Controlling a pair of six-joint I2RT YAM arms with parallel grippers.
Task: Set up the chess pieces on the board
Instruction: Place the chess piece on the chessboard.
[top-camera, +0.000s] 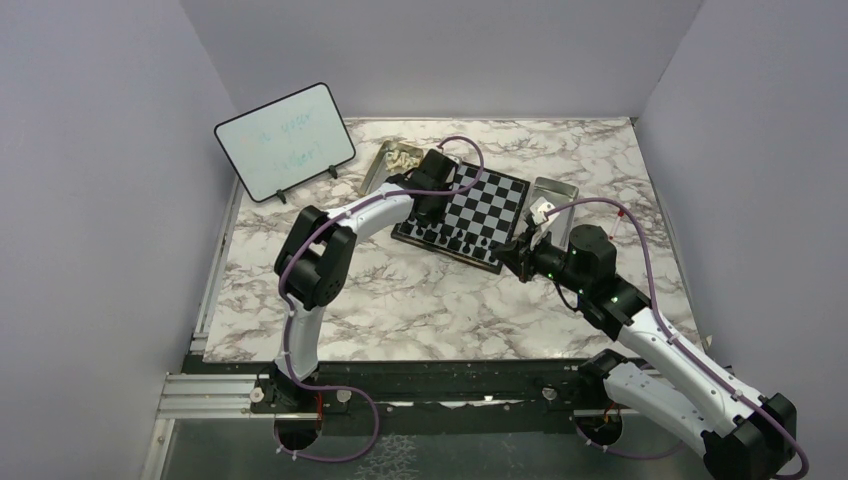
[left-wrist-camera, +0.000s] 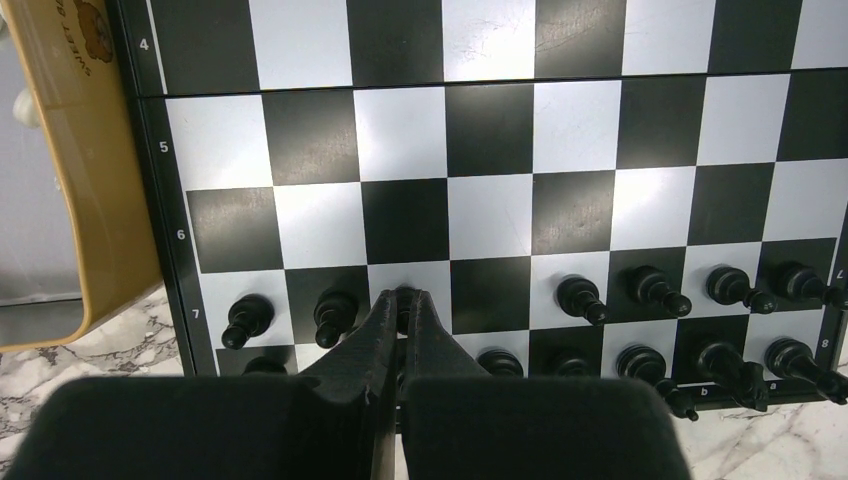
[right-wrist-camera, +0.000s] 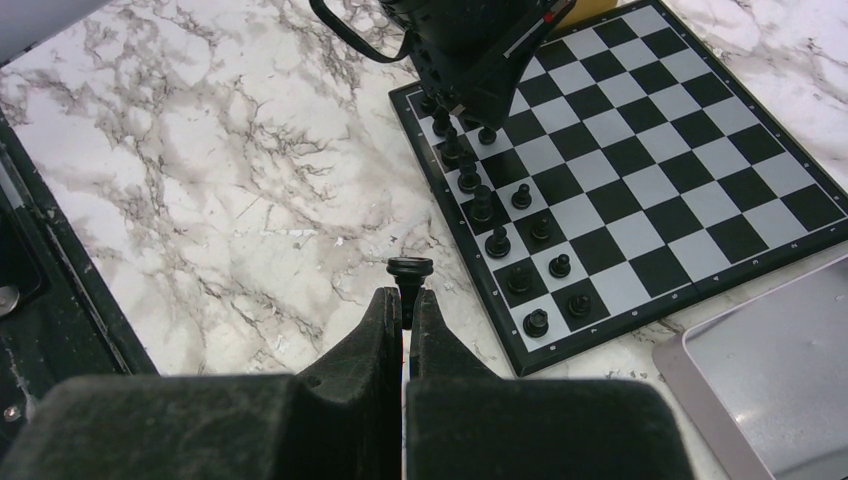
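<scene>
We pinch a probably light, slippery black piece (right-wrist-camera: 410, 270) by its thin stem in the right gripper (right-wrist-camera: 408, 300) beside the board (right-wrist-camera: 650, 170), while the left gripper (left-wrist-camera: 405, 310) pinches a black pawn (left-wrist-camera: 404, 294) on the board.

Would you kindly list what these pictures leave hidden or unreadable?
- Left wrist: the left gripper hides all but the top of its dark piece and covers part of the back row.
- Right wrist: the right gripper hides the lower part of its black piece.
- Top: the whiteboard writing is too faint to read; the tin contents are too small, partly behind the left arm.
</scene>
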